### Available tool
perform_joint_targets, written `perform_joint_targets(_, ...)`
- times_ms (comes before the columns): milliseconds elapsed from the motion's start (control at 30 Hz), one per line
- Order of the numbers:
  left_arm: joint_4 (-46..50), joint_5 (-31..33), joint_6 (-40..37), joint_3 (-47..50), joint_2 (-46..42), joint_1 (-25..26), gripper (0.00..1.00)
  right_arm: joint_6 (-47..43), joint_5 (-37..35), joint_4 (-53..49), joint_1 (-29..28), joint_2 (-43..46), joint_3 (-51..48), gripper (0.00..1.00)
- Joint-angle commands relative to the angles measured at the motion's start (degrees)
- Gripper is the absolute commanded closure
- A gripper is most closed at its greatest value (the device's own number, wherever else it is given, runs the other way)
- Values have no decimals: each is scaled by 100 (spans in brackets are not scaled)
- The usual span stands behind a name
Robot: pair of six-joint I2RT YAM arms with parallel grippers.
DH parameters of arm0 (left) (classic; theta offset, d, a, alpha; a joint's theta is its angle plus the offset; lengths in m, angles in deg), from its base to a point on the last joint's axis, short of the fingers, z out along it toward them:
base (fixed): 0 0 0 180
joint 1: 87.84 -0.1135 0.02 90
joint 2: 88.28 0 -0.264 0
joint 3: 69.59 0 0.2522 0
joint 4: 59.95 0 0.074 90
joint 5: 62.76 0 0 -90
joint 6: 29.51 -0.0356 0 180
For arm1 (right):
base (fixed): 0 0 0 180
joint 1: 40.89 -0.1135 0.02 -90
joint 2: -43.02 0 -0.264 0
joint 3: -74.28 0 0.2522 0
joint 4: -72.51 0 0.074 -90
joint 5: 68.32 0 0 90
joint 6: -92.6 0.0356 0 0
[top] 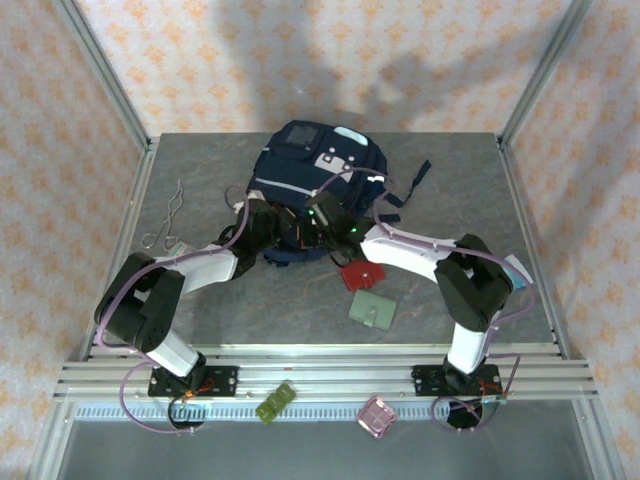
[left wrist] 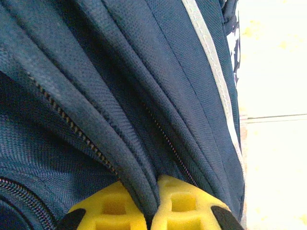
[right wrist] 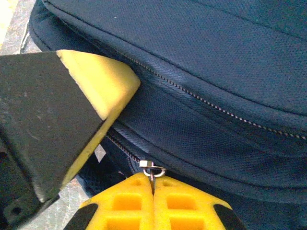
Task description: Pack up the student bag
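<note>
While small things wait on the rail at the bottom of the top view, a green block [top: 274, 403] and a pink box [top: 376, 413], the packing looks far from finished. Just above them on the grey table [top: 470, 195] lie a flat sage-green pouch [top: 372, 310] and a red card-like piece [top: 360, 274], both outside the bag. A thin wire loop [top: 168, 222] lies at middle left. Both arms reach toward the frame's centre. The left gripper [left wrist: 153, 211] is pinched fully together on a fold of navy fabric beside a zipper track. The right gripper [right wrist: 153, 203] is clamped on the small metal zipper pull [right wrist: 152, 170]. The student bag [top: 318, 168] lies at the upper centre of the table, held by both grippers. I judge that a compartment is being zipped open or closed, though I cannot tell which. The loose items, at least, remain to go in.
</note>
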Motion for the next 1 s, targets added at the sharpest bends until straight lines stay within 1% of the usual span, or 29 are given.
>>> perform_joint_targets(0, -195, -26, -54, -11, -120, -244, 100, -220, -542, -134, 316, 341, -375, 100)
perform_joint_targets(200, -50, -128, -146, 117, -399, -592, 100, -369, -921, -242, 1084, 689, -919, 100)
perform_joint_targets(300, 23, -200, -237, 30, -391, -631, 100, -430, -853, -261, 1312, 751, -1020, 100)
perform_joint_targets(467, 257, -359, -422, -442, -55, -637, 100, -407, -379, -151, 1224, 913, -999, 100)
perform_joint_targets(633, 756, -212, -808, -1193, 336, -781, 100, -237, 79, 11, 724, 1074, -909, 100)
perform_joint_targets(700, 776, -328, -827, -1446, 497, -848, 100, -165, 179, 29, 478, 977, -746, 100)
perform_joint_targets(733, 786, -379, -810, -1581, 559, -867, 95, -134, 222, 39, 371, 890, -647, 100)
perform_joint_targets(800, 882, -381, -823, -1740, 585, -872, 75, -63, 282, 114, 248, 710, -495, 100)
perform_joint_targets(833, 883, -392, -815, -1752, 558, -863, 68, -6, 302, 144, 233, 616, -410, 100)
perform_joint_targets(900, 824, -401, -768, -1593, 389, -868, 64, 53, 343, 198, 233, 483, -290, 100)
perform_joint_targets(967, 777, -406, -715, -1291, 130, -868, 62, 56, 352, 235, 232, 398, -176, 100)
